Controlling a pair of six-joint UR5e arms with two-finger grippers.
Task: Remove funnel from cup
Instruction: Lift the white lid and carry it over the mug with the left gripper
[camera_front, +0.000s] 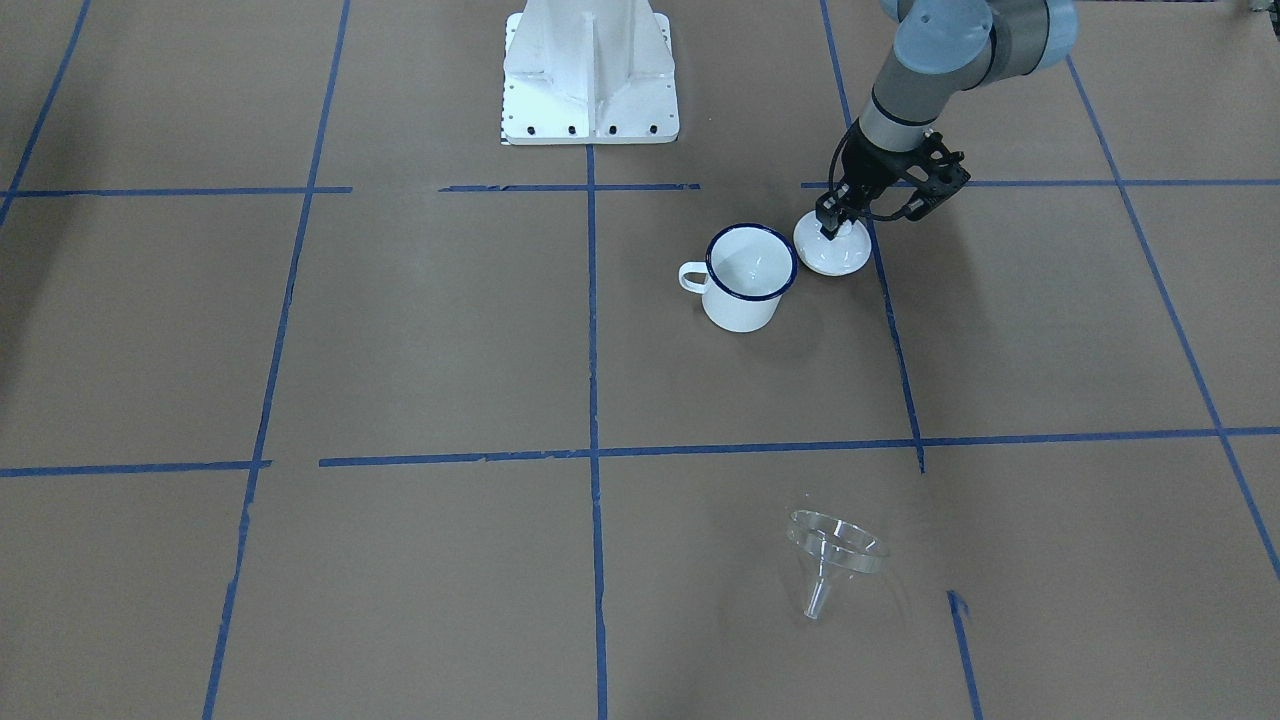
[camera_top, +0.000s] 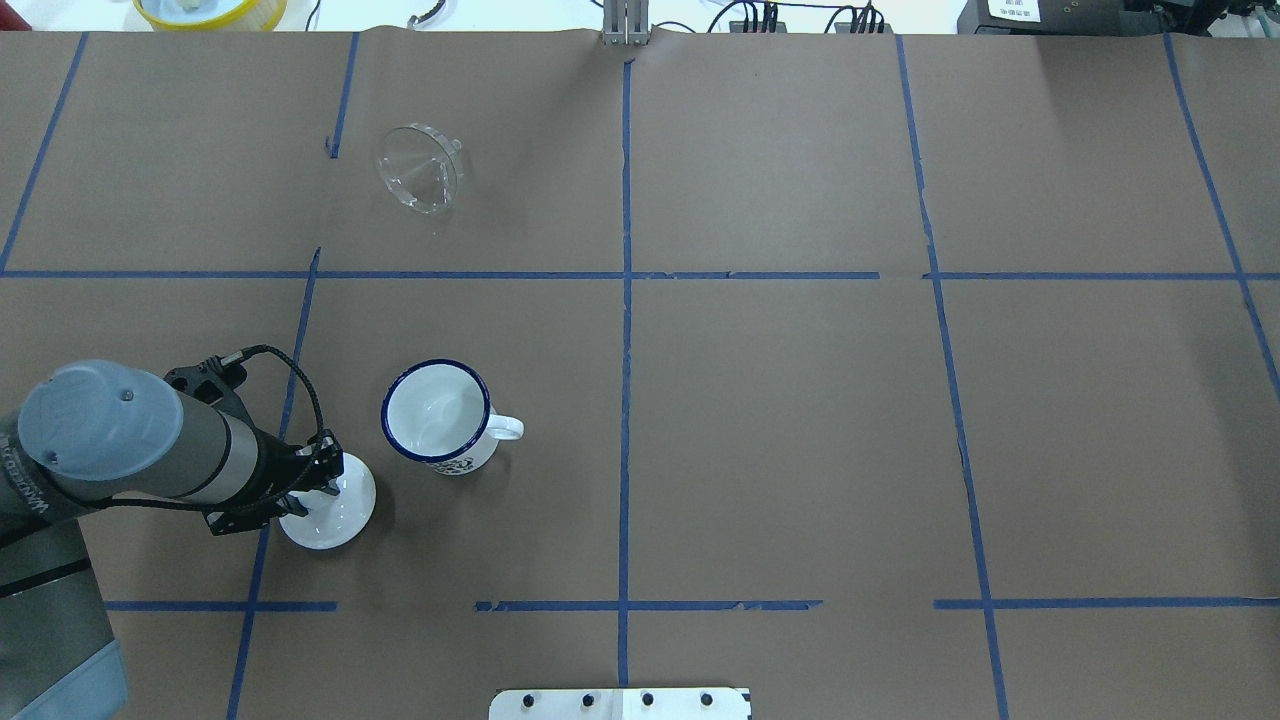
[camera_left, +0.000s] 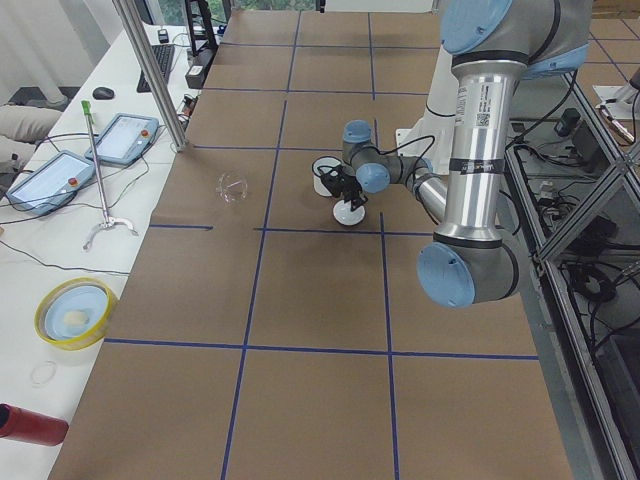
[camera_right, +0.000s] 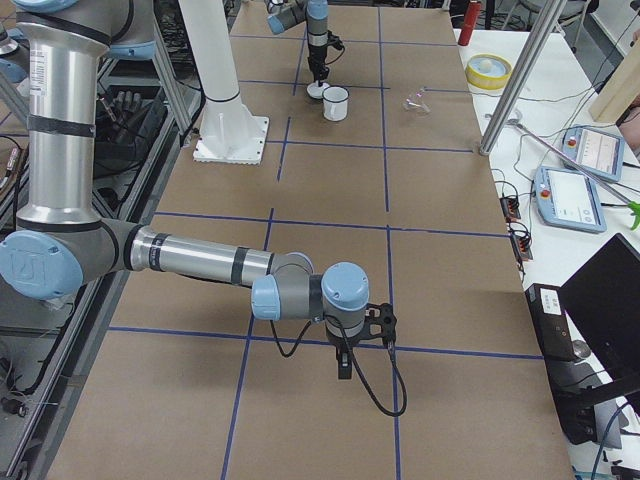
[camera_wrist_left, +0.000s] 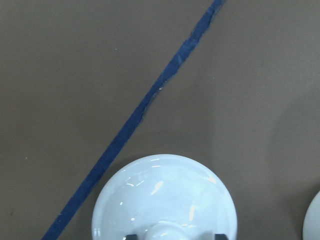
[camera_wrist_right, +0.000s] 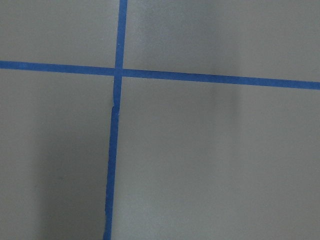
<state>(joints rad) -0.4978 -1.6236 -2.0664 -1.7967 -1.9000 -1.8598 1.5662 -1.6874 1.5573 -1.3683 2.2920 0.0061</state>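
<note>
The clear funnel (camera_front: 835, 550) lies on its side on the brown table, far from the cup, and also shows in the overhead view (camera_top: 420, 168). The cup (camera_front: 750, 280), a white mug with a dark blue rim, stands upright and empty (camera_top: 437, 412). My left gripper (camera_front: 829, 228) hangs over a white knobbed lid (camera_front: 833, 255) that rests on the table beside the cup. In the left wrist view its fingertips (camera_wrist_left: 131, 236) stand on either side of the knob, gripping it. My right gripper (camera_right: 345, 368) is low over bare table far from these things; I cannot tell whether it is open.
The white robot base (camera_front: 590, 75) stands at the table's robot side. Blue tape lines (camera_top: 625, 300) divide the brown surface. A yellow bowl (camera_left: 70, 312), a red bottle (camera_left: 30, 425) and control pendants (camera_left: 125, 135) lie on the side bench.
</note>
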